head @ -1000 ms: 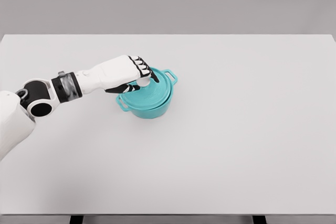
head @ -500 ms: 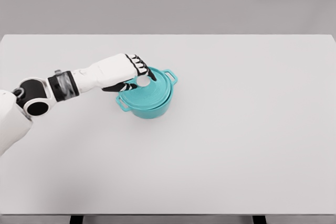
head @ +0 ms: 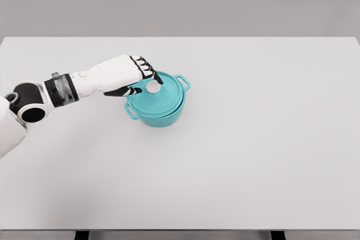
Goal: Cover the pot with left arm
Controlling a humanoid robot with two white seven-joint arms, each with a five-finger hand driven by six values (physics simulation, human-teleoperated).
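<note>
I saw my left hand (head: pixel 136 77) at the lid's (head: pixel 157 95) white knob (head: pixel 153 86), fingers loosened, lid seated on the pot (head: pixel 163 113), left of table (head: pixel 253 155) centre.

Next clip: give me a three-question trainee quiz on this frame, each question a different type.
1. True or false: the lid sits on the teal pot.
2. Which arm is at the pot? A) left B) right C) both
3. Fill in: the left robot hand has its fingers at the lid's white ____.

Key: 1 true. 2 A; only the left arm is in view. 3 knob; whether the fingers grip it or just rest beside it cannot be told.
</note>
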